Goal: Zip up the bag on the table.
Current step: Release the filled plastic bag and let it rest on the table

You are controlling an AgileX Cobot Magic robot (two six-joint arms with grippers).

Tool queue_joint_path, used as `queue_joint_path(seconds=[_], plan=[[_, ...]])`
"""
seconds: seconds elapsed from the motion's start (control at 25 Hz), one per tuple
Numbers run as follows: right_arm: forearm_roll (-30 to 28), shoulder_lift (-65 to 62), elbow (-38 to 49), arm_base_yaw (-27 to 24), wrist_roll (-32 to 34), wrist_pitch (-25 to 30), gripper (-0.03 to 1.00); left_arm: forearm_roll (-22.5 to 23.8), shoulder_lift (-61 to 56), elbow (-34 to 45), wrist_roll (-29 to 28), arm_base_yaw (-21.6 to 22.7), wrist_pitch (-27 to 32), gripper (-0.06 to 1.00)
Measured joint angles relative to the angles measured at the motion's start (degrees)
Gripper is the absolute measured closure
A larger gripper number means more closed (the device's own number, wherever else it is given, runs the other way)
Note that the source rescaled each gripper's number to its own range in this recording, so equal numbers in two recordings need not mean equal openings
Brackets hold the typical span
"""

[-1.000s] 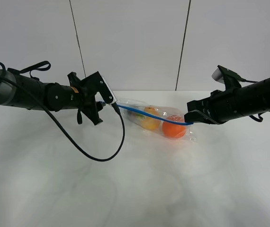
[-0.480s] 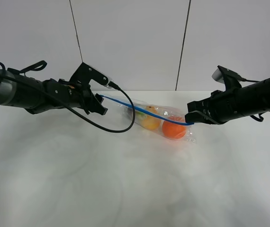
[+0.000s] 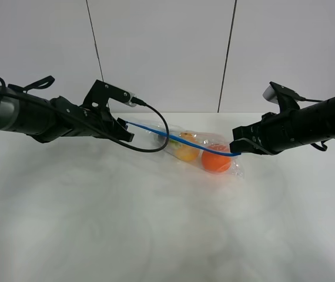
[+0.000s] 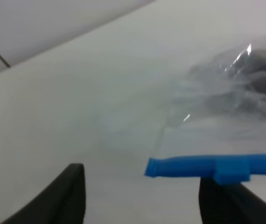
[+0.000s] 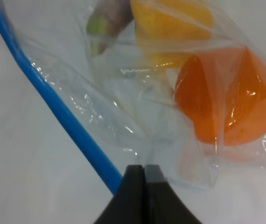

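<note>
Item 1, white tabletop with rounded corners, the table [image 3: 156, 235]: plain, bare across its near half; pale panelled wall [image 3: 161, 53] with dark seams behind it

Item 2, clear crinkly plastic zip bag [image 3: 198, 147]: on the far middle part of the table, between the two arms. Contents visible through the film:
- round orange toy fruit [image 3: 215, 160], nearest the right arm
- yellow toy fruit [image 3: 185, 151], beside the orange one
- small purple and green piece [image 5: 107, 16], beyond the yellow one

Item 3, blue zipper strip [image 5: 58, 112]: runs along the bag's edge in a taut line from one gripper to the other. The blue slider [image 4: 231, 170] sits close to the strip's left end.

Item 4, left gripper [image 3: 126, 133]: black, fingers spread wide. In the left wrist view the strip's end lies in the gap between them, the slider close above one finger; contact cannot be told.

Item 5, right gripper [image 5: 144, 179]: black, fingers pressed together, pinching the bag at the corner where the strip ends, just beside the orange fruit.

Item 6, black cable [image 3: 146, 150]: loops down from the left wrist, crossing in front of the strip and the bag's left end in the high view, hiding part of both
</note>
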Motion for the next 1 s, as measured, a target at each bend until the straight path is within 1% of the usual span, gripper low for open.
queue_joint_path(seconds=[0.12,0.28,0.48,0.68,0.84,1.0], plan=[[0.0,0.0,0.0,0.0,0.0,0.0,0.97,-1.4,0.0,0.0,0.0,2.2,2.3,0.23],[-0.1,0.0,0.0,0.0,0.0,0.0,0.97,-3.0,0.0,0.0,-0.2,7.6,6.4,0.23],[-0.2,0.0,0.0,0.0,0.0,0.0,0.97,-3.1,0.0,0.0,-0.2,13.5,12.4,0.23],[-0.2,0.0,0.0,0.0,0.0,0.0,0.97,-3.1,0.0,0.0,-0.2,18.2,16.7,0.23],[-0.2,0.0,0.0,0.0,0.0,-0.1,0.97,-2.2,0.0,0.0,-0.2,20.1,18.7,0.23],[-0.2,0.0,0.0,0.0,0.0,-0.2,0.97,-1.6,0.0,0.0,-0.2,20.3,20.1,0.23]])
